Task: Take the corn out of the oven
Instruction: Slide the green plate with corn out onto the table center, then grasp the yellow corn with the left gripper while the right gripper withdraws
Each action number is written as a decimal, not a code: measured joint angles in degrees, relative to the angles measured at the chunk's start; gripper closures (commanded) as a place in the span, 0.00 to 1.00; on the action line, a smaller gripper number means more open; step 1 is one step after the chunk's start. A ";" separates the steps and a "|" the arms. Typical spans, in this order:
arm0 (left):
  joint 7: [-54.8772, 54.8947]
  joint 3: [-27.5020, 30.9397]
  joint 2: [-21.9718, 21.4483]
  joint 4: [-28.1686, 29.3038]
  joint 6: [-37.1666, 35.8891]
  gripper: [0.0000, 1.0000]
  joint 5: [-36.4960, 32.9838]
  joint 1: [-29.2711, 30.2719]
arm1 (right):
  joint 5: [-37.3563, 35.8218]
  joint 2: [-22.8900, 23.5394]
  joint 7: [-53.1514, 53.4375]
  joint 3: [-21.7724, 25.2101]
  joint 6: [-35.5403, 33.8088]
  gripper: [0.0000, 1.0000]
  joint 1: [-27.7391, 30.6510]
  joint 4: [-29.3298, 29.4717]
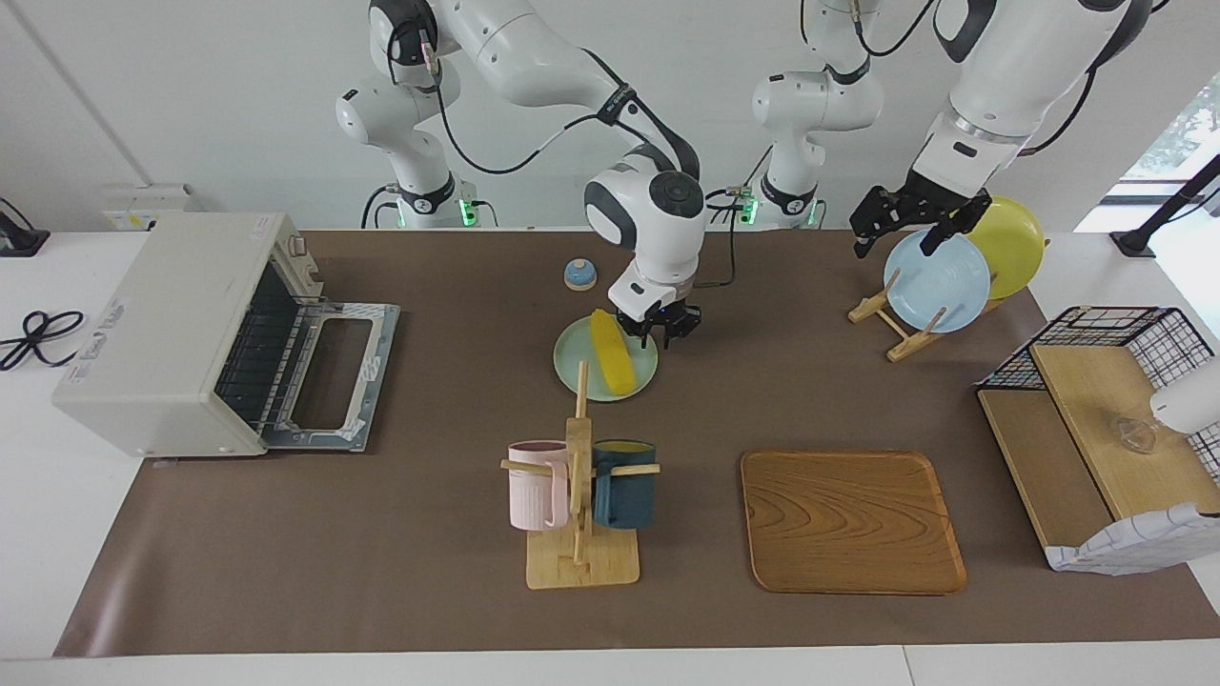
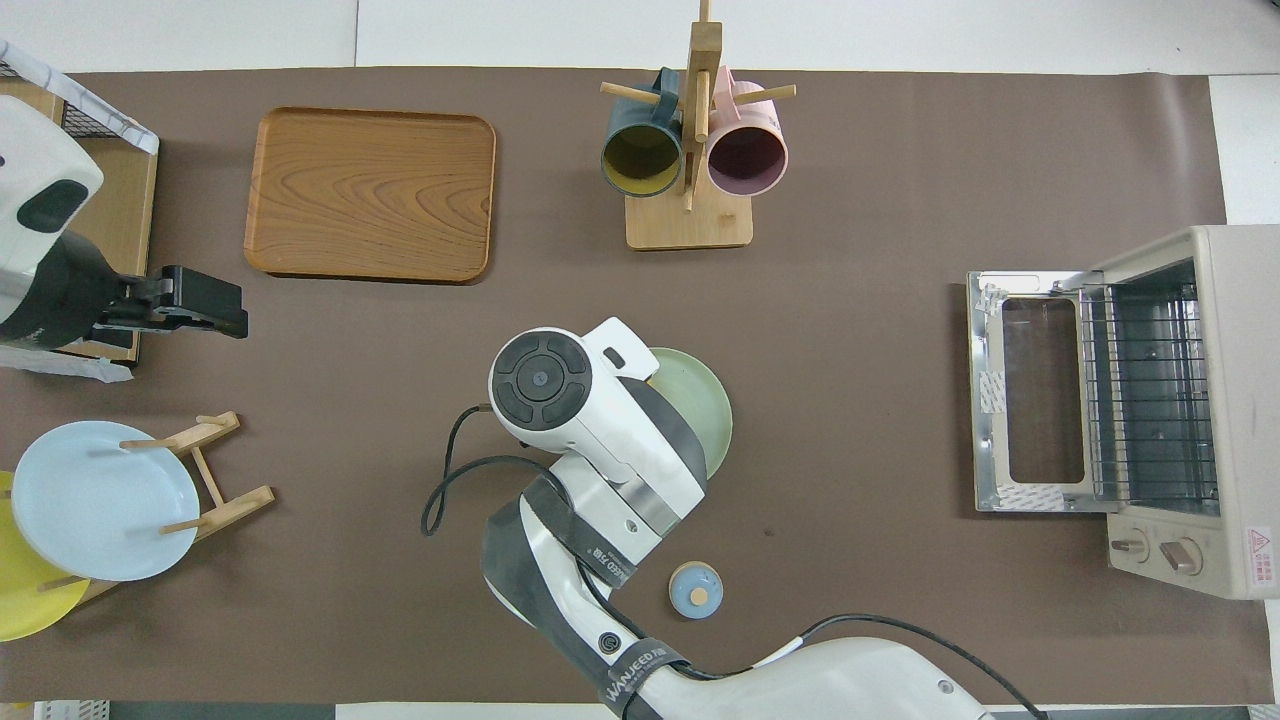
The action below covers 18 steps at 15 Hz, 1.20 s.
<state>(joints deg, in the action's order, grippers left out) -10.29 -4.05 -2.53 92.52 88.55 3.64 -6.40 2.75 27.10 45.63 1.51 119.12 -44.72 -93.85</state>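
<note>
In the facing view, the oven (image 1: 205, 333) stands open and empty, the corn (image 1: 612, 353) lies on a green plate (image 1: 572, 367), its length running toward the robots, and the right gripper (image 1: 664, 331) hovers beside it, fingers apparently parted, empty.

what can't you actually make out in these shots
- Corn: hidden in the overhead view by the right arm's wrist; it shows only in the facing view, lying on the green plate.
- Right gripper: covered by its own wrist in the overhead view; in the facing view, contact with the plate's rim is too small to judge.
- Oven: cut off by the overhead view's edge.
- Yellow plate: partly cut off there too.
</note>
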 measured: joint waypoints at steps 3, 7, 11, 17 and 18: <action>0.00 -0.09 0.01 0.15 0.43 0.00 0.00 -0.05 | -3.49 -0.90 -0.28 0.31 -3.88 0.39 0.50 0.48; -0.04 -0.67 0.03 0.91 0.78 0.00 0.16 -0.90 | -5.24 -7.53 -8.12 0.71 -14.14 0.58 7.21 0.83; -5.91 -1.09 0.03 4.62 6.48 0.00 1.56 -6.25 | -10.58 -12.22 -13.85 0.84 -18.37 1.00 14.20 -5.17; -15.24 -1.73 2.46 14.01 20.49 0.00 2.61 -21.61 | -16.78 -14.66 -19.00 0.88 -8.84 1.00 25.40 -19.26; -16.32 -1.71 4.10 14.45 22.69 0.00 2.68 -23.34 | -16.84 -15.05 -20.78 0.93 -5.90 1.00 27.56 -21.64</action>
<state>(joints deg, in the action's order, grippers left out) -26.61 -5.76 1.57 106.96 111.24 6.32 -29.74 -14.10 12.05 24.85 2.44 113.22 -17.16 -115.50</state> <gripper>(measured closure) 0.000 0.991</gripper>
